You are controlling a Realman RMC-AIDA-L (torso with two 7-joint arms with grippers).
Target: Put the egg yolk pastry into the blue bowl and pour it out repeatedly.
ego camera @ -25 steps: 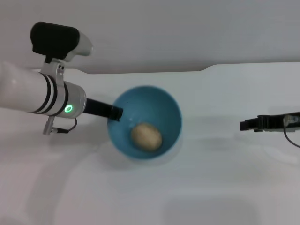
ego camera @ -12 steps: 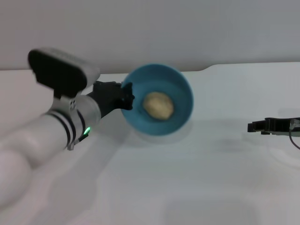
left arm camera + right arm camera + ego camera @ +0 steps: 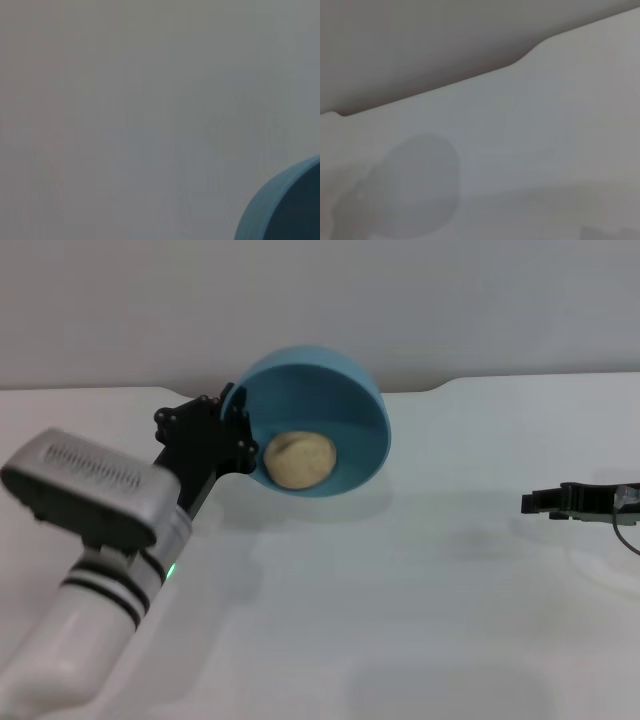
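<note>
My left gripper (image 3: 243, 440) is shut on the left rim of the blue bowl (image 3: 345, 400) and holds it lifted above the table, tipped steeply with its opening toward me and to the right. The egg yolk pastry (image 3: 298, 461), a pale tan ball, rests inside against the bowl's lower wall. A piece of the bowl's rim (image 3: 280, 205) shows in a corner of the left wrist view. My right gripper (image 3: 535, 503) hovers low at the far right, away from the bowl.
The white table (image 3: 400, 620) spreads below and to the right of the bowl; its back edge (image 3: 470, 77) with a small step runs along a grey wall. The bowl's shadow (image 3: 410, 190) lies on the table.
My left arm has swung round and lifted the bowl up and back, tipping it from upright to steeply on its side. The pastry has slid to the lower wall. The right arm has hardly moved.
</note>
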